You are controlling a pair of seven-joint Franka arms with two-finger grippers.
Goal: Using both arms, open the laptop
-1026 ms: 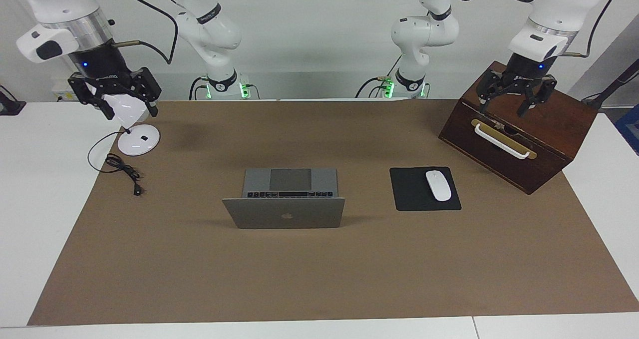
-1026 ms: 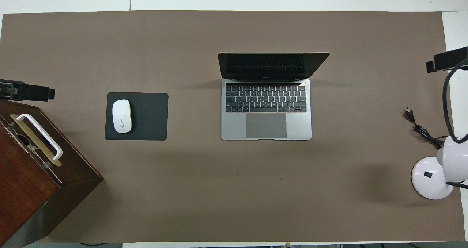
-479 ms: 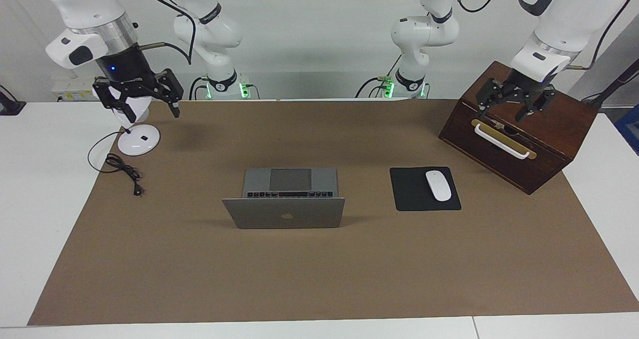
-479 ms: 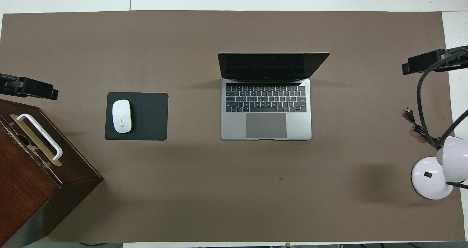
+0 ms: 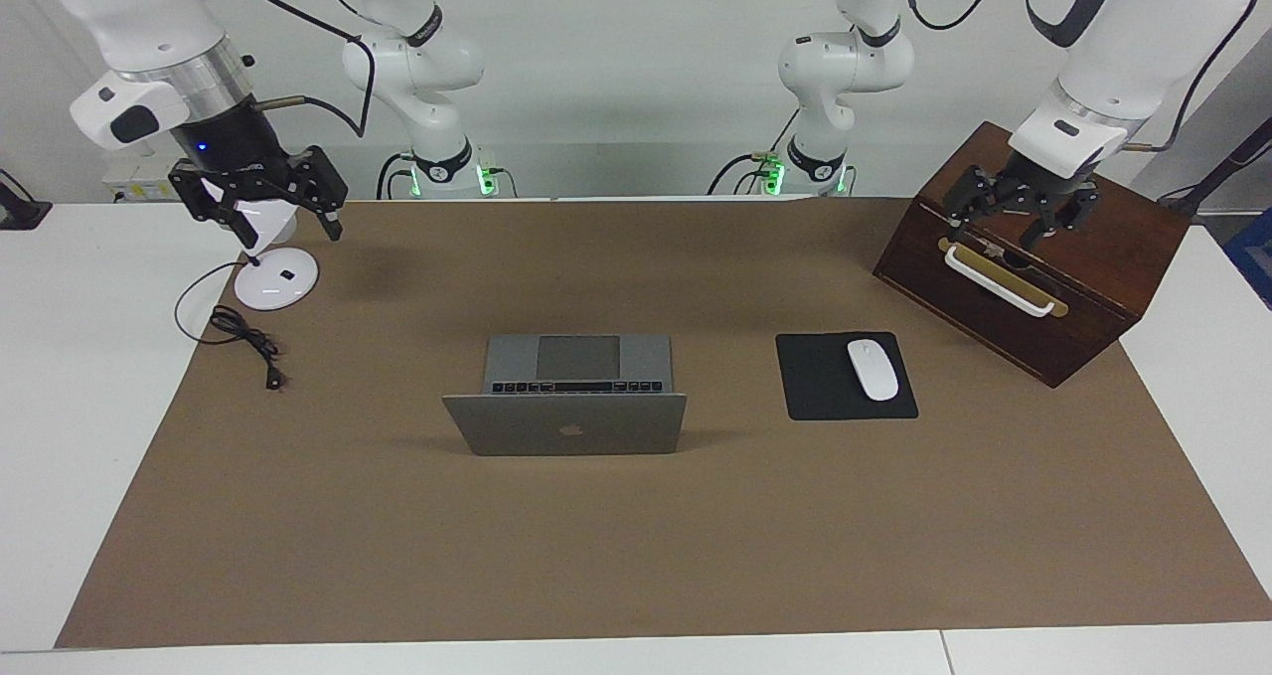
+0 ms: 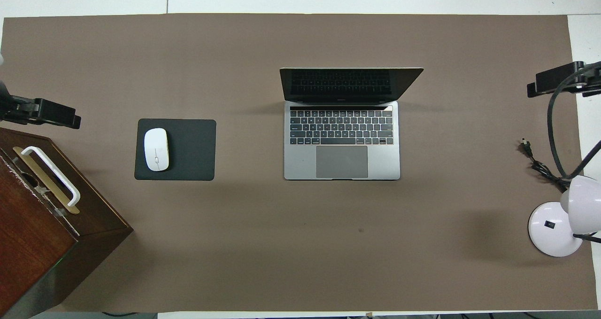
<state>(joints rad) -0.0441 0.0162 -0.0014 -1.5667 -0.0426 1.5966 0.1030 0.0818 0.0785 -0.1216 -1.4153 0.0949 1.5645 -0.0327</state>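
Laptop stands open mid-table; both arms pulled away to the table ends.

Brown mat (image 5: 636,556) covers the table. Wooden box (image 5: 1083,257) sits at the left arm's end, left gripper (image 5: 1006,226) hanging over its top, fingers spread, holding nothing. Laptop (image 5: 564,424) sits at the mat's centre, lid raised, keyboard facing the robots, so the opening looks done. Black mouse pad (image 5: 825,382) with white mouse (image 5: 872,369) lies beside it toward the left arm's end. Desk lamp (image 5: 275,279) stands at the right arm's end; right gripper (image 5: 283,224), fingers spread and empty, has drifted over it within the last second, while the left has eased slightly lower over the box. Both read as easing slightly down.
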